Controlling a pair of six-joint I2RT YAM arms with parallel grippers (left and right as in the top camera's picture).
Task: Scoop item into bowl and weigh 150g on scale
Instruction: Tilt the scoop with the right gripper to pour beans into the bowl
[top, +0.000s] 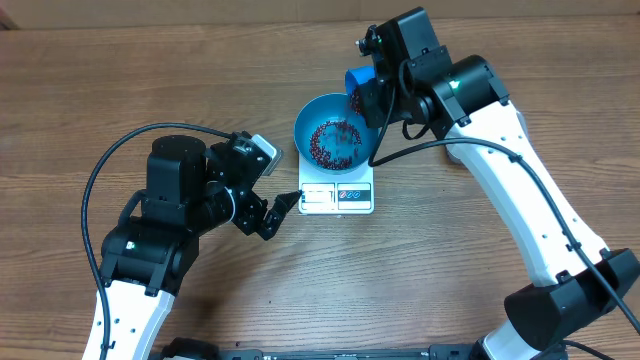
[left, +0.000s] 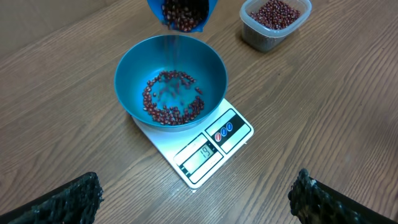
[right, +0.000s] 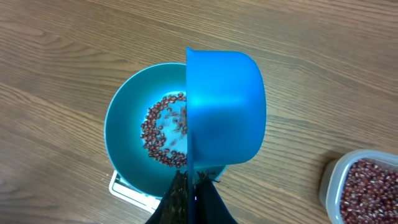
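The blue bowl stands on the white scale, with a thin layer of red-brown beans in its bottom. My right gripper is shut on the thin handle of a small blue scoop, which is tipped on its side above the bowl. From the left wrist view, beans spill from the scoop down into the bowl. My left gripper stands open and empty, high over the table to the left of the scale.
A clear plastic tub full of beans sits on the wood table beyond the scale, to its right; it also shows as the tub in the right wrist view. The right arm reaches over that side.
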